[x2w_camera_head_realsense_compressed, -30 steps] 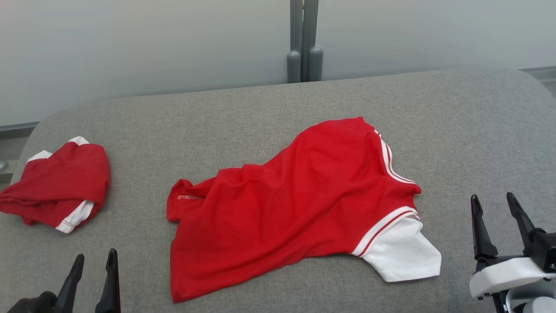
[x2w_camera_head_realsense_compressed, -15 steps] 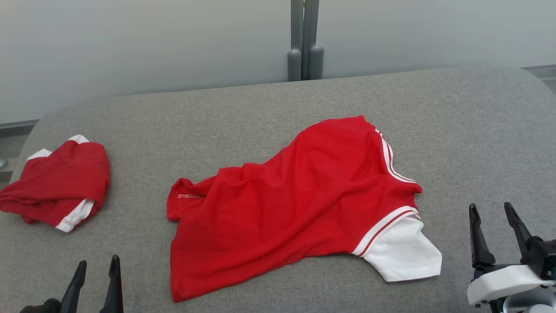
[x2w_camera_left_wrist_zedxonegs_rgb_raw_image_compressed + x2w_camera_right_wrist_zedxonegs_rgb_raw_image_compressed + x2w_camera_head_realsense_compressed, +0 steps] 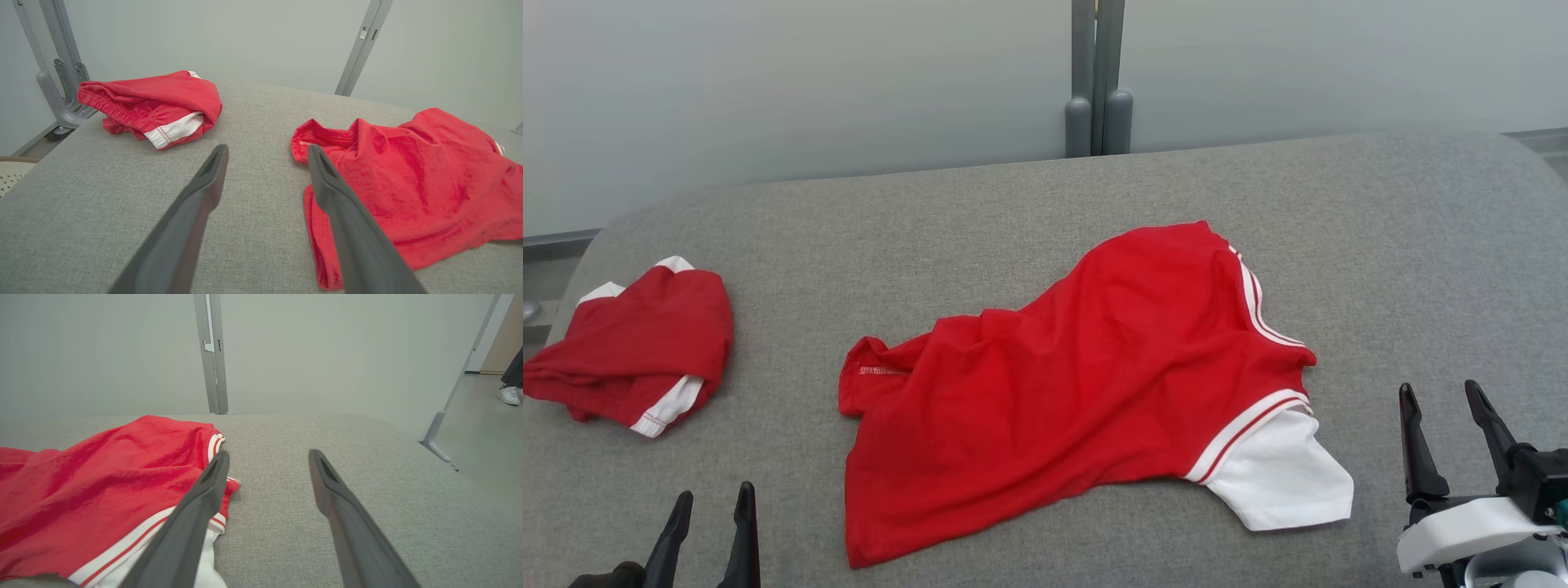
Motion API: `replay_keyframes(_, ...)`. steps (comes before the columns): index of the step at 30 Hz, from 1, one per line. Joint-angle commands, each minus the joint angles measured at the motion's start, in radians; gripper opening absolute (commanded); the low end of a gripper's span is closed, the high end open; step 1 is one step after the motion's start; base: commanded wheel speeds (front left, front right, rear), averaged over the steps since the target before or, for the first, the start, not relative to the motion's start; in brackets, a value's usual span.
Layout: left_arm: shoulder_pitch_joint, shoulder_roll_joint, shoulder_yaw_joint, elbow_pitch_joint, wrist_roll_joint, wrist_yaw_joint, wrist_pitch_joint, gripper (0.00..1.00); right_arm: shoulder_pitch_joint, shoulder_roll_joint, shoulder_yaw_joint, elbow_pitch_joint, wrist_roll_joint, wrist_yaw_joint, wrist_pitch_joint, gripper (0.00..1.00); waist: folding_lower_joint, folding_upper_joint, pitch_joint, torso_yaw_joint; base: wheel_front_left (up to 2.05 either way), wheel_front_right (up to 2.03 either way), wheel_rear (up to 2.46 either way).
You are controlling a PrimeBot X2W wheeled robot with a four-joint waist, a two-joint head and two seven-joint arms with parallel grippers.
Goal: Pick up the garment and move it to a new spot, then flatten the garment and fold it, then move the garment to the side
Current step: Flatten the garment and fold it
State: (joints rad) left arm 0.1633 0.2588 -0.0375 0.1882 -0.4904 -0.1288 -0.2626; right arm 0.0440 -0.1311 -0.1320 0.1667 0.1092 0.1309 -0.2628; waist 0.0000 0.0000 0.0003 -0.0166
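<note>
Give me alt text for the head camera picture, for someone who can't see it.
A rumpled red shirt with one white sleeve lies on a grey padded surface, a smaller bunched red-and-white garment to its left. The left pincer and right pincer sit open at the bottom corners, touching neither.

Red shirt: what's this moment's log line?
red shirt: crumpled, ungrasped | left gripper: open, empty | right gripper: open, empty | second garment: far left
</note>
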Motion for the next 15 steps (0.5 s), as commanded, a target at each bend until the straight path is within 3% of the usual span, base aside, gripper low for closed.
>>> replay_keyframes(1, -0.005, 0.002, -0.001, -0.005, 0.004, -0.003, -0.003, 1.0, -0.006, -0.003, 0.002, 0.003, -0.001, 0.0, -0.003, 1.0, 0.0, 0.0, 0.0, 0.0, 0.0, 0.0, 0.0)
replay_keyframes(9, 0.001, -0.002, -0.009, 0.005, -0.006, -0.003, -0.003, 1.0, -0.004, -0.013, 0.032, 0.031, 0.007, 0.0, -0.003, 1.0, 0.0, 0.0, 0.002, -0.005, 0.0, 0.0, 0.0)
replay_keyframes(11, 0.004, -0.001, -0.033, 0.011, -0.023, -0.003, 0.03, 1.0, -0.002, -0.03, 0.071, 0.075, 0.029, 0.0, 0.003, 1.0, 0.0, 0.0, 0.001, -0.008, 0.0, 0.0, 0.0)
replay_keyframes(15, 0.004, 0.001, -0.082, -0.031, -0.098, -0.003, 0.186, 1.0, -0.038, -0.103, 0.167, 0.088, 0.07, 0.0, 0.128, 1.0, 0.0, 0.0, 0.015, -0.015, 0.0, 0.0, 0.0)
